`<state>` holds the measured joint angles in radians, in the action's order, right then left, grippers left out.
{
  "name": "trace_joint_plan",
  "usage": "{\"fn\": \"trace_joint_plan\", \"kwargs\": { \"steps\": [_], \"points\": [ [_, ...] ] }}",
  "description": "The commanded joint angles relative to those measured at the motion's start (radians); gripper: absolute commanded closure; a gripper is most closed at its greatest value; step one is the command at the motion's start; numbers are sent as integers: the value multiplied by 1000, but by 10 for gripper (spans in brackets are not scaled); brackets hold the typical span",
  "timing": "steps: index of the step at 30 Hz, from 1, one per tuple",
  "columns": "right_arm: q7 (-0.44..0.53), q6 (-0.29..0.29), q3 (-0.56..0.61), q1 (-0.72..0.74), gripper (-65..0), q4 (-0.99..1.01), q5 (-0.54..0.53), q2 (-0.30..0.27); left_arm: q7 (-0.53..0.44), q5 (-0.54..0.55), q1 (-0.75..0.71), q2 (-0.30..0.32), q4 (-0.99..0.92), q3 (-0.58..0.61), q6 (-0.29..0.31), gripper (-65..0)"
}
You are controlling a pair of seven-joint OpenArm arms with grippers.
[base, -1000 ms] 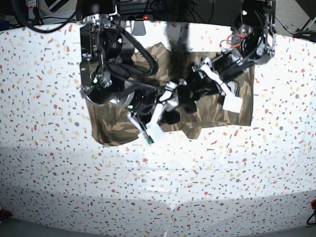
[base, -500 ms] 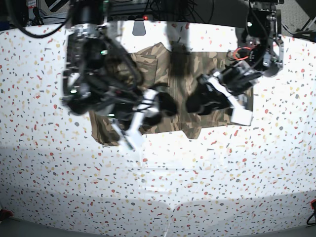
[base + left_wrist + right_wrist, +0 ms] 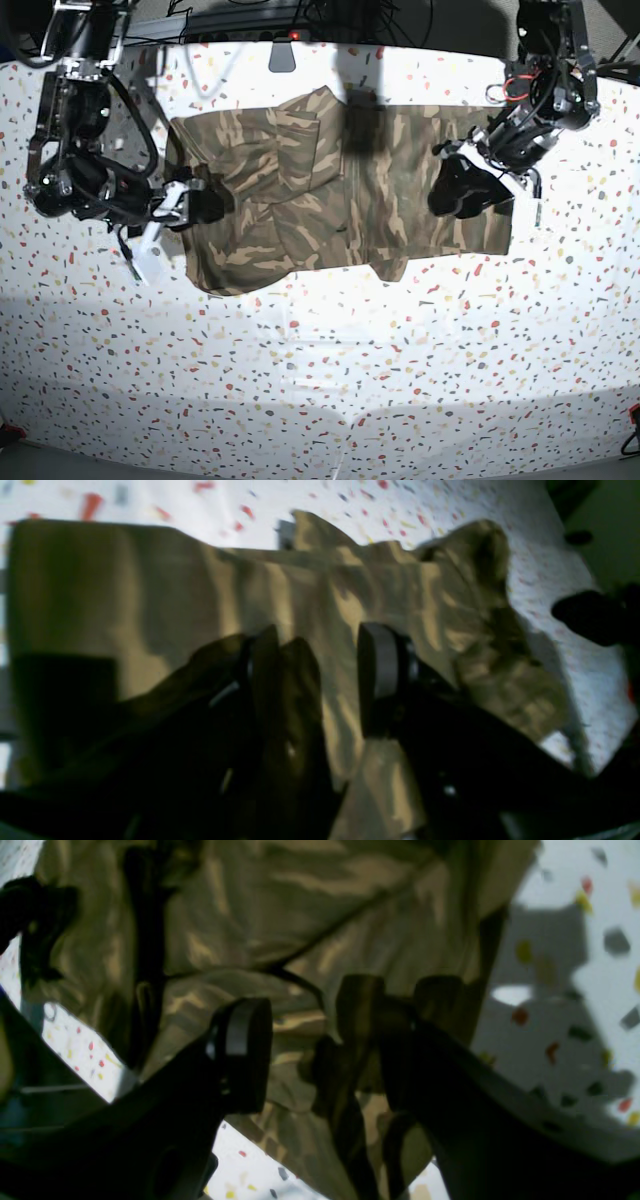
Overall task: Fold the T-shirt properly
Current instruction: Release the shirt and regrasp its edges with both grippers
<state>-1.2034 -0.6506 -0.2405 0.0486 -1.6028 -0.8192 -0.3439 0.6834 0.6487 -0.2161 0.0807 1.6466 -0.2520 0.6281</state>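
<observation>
A camouflage T-shirt (image 3: 340, 190) lies spread across the far half of a speckled white desk (image 3: 320, 370), its length running from near the far left corner toward the far right, with rumpled folds at its left end and a flatter panel at its right. Two black robot arms flank it. The right claw (image 3: 205, 205) sits at the shirt's left edge, nearer the desk's left side; its wrist camera shows the claw (image 3: 305, 1040) with jaws spread, both pads bare and the camouflage cloth (image 3: 310, 940) lying below them. The left claw (image 3: 465, 190) hovers over the shirt's right end, close to the desk's right edge; from its wrist view the claw (image 3: 315, 675) is also spread, both dark fingers standing clear of the cloth. White desk with red, yellow and grey flecks shows beyond the shirt's edges in both wrist views.
</observation>
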Motion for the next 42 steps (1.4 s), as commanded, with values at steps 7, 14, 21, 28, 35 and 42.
{"fn": "trace_joint_plan", "kwargs": {
  "steps": [7, 14, 21, 28, 35, 42],
  "points": [
    [10, 23, -2, 55, -336, 186, -42, -67, -19, 6, 0, 2, 18, -2, 8, -254],
    [3, 23, -2, 125, -336, 220, 17, -72, -19, 5, 0, 3, 18, -2, 8, -254],
    [12, 24, 34, 132, -336, 220, 48, -70, -19, 5, 0, 3, 18, -2, 8, -254],
    [39, 32, 131, 132, -336, 257, 137, -35, -18, 5, 0, 3, 18, -2, 8, -254],
    [24, 39, 136, 132, -336, 314, 148, -16, -18, 5, 0, 3, 18, -2, 8, -254],
    [-32, 39, 136, 142, -336, 314, 121, -21, -17, 5, 0, 3, 18, -2, 7, -254]
  ]
}}
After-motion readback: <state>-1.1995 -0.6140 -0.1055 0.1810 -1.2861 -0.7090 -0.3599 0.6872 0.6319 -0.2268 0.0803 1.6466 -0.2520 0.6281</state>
